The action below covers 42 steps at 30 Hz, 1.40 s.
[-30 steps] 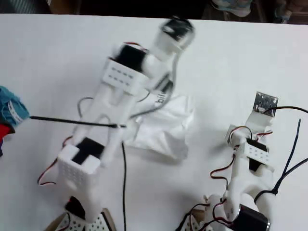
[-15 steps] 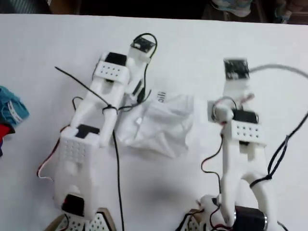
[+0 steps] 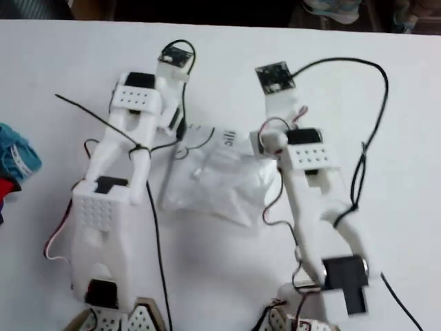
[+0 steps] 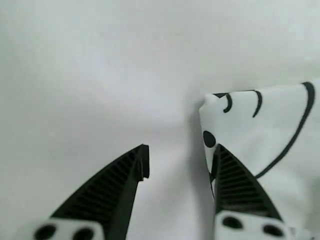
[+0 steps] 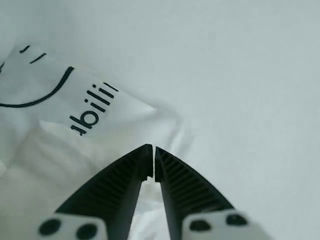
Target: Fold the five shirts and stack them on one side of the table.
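The right arm [image 3: 310, 155] has swung in over the white shirt [image 3: 220, 186] mid-tabletop [image 3: 413, 103], jaws clenched at its edge. The left arm [image 3: 131, 110] has shifted outward, jaws released beside the shirt's corner.

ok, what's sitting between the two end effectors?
The crumpled white shirt with black print. In the high view its printed edge spans the stretch from the left end effector to the right end effector.
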Tool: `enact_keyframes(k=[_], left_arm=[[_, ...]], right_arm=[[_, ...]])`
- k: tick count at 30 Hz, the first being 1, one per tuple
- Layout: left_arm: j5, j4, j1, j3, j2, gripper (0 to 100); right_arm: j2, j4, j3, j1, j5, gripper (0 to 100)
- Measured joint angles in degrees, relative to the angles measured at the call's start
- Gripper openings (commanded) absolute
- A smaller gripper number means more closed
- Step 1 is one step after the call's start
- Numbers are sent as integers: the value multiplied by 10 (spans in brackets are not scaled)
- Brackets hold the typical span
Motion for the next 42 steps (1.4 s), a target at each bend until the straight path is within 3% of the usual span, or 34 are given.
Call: enact_keyframes(k=[5, 12, 21, 30, 36, 39, 42], left_arm=[[0, 9, -28, 10, 0, 225], [1, 1, -67, 18, 2, 225], [0, -26, -79, 16, 58, 225], [0, -30, -79, 14, 68, 225], [0, -30, -79, 14, 69, 225], [0, -30, -79, 14, 69, 225], [0, -30, -79, 14, 69, 225]], right_arm=[[69, 42, -96, -44, 4, 21], [175, 69, -148, -91, 70, 21], [173, 222, -160, -98, 200, 21], [79, 374, -160, -98, 328, 21], [55, 397, -161, -103, 336, 21], [55, 346, -161, -103, 317, 21], [56, 265, -161, -103, 250, 21]])
